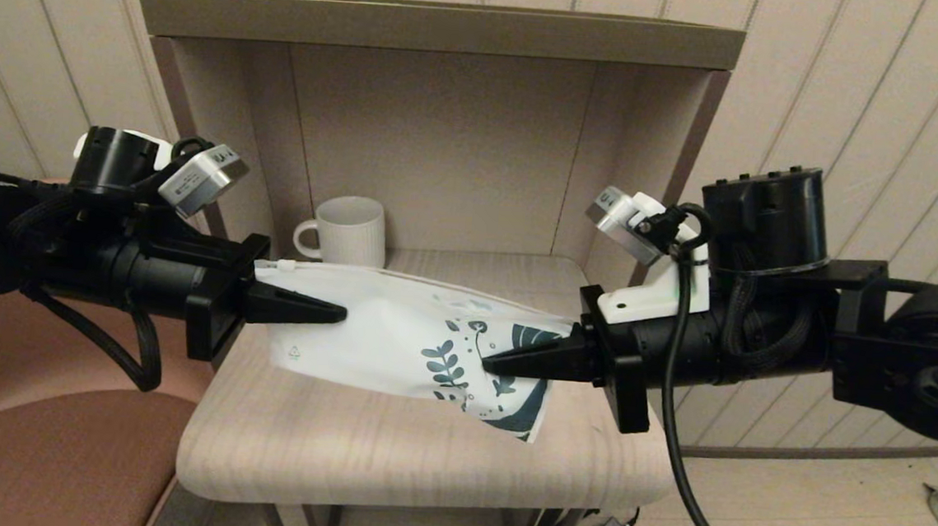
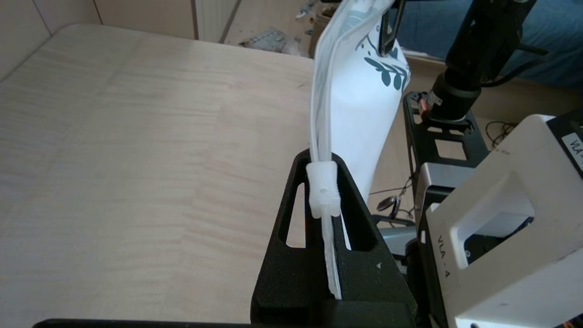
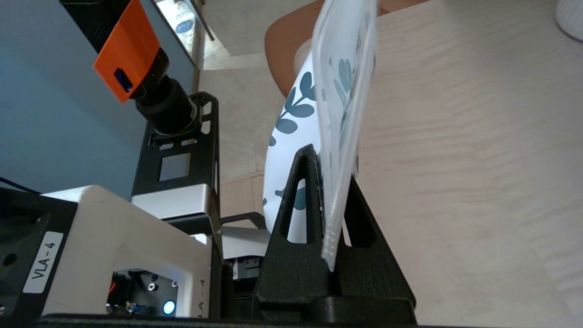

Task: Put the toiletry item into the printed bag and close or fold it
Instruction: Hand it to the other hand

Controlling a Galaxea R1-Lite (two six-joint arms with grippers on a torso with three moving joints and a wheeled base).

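Over the table: the printed bag (image 1: 398, 336) hangs stretched between both grippers, clear of the pale wooden table (image 1: 389, 455).
Left gripper (image 1: 333, 313): at 9 o'clock of the bag, fingers pinched together on its zip end; the white slider (image 2: 323, 191) sits right at the fingertips in the left wrist view.
Right gripper (image 1: 495, 364): at 3 o'clock, fingers clamped on the leaf-printed end.
Bag's lower corner: droops toward 5 o'clock, beside the right gripper.
Toiletry item: not visible in any view; whether it lies inside the bag cannot be told.
White mug (image 1: 345, 231): at 12 o'clock behind the bag, its base hidden by the bag's top edge.
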